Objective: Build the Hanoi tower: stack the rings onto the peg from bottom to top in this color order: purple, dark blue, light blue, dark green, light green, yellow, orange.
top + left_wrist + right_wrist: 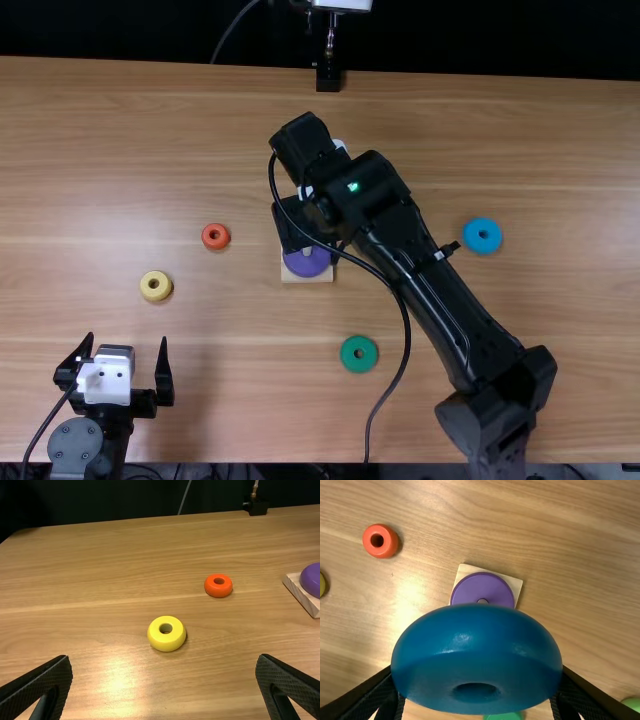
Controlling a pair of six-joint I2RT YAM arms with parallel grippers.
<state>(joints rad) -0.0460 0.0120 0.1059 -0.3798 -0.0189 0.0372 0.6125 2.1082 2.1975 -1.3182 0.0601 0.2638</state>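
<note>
"What are your right-hand fingers doing?"

"My right gripper (311, 250) is over the middle of the frame in the top view, fingers clamped on the dark blue ring (477, 655). In the right wrist view I see that ring between them, in front of the near part of the purple ring (492, 587). It sits well above the tabletop."

"And beneath it?"

"The purple ring lies flat on the pale wooden base (464, 571), around the peg (482, 601)."

"Further out?"

"From the top view, my dark green ring (346, 359) is lower and right of centre, and the light blue ring (473, 237) is at the right. The orange ring (207, 240) is left of the base, with the yellow ring (147, 291) lower and farther left. The light green ring (633, 704) peeks in at the right wrist view's lower right edge. All five lie apart on the tabletop (560, 300)."

"Your other gripper?"

"My left gripper (125, 345) is at the lower left of the top view, fingers wide apart with nothing between them."
</note>
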